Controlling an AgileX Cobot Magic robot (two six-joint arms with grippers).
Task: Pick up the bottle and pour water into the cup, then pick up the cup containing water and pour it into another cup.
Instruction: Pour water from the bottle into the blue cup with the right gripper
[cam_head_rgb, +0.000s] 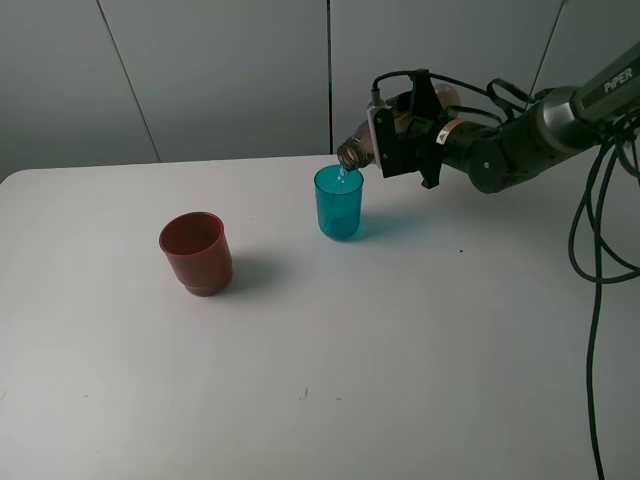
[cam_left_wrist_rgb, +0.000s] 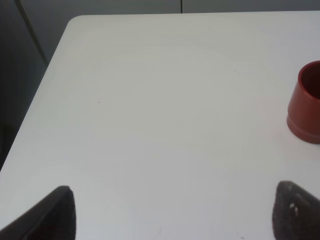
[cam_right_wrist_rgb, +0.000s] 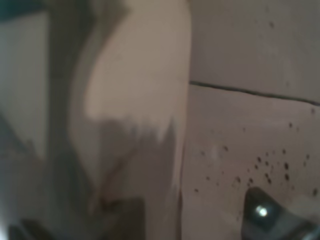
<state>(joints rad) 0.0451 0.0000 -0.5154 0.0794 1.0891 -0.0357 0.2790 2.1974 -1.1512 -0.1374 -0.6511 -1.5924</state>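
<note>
My right gripper (cam_head_rgb: 405, 135) is shut on the smoky bottle (cam_head_rgb: 355, 151), holding it tipped nearly level at the back of the table. The bottle's neck hangs just over the rim of the teal cup (cam_head_rgb: 339, 205), and a thin stream of water falls into it. The gripper hides most of the bottle's body. In the right wrist view the bottle (cam_right_wrist_rgb: 130, 100) is only a close blur. The red cup (cam_head_rgb: 197, 253) stands upright to the left of the teal one, apart from it. The left wrist view shows my left gripper (cam_left_wrist_rgb: 175, 215) open over bare table, with the red cup (cam_left_wrist_rgb: 306, 107) off to one side.
The white table (cam_head_rgb: 400, 350) has a rounded far-left corner (cam_left_wrist_rgb: 75, 22). Grey wall panels stand close behind it. Black cables (cam_head_rgb: 600, 250) hang down along the right edge beside my right arm.
</note>
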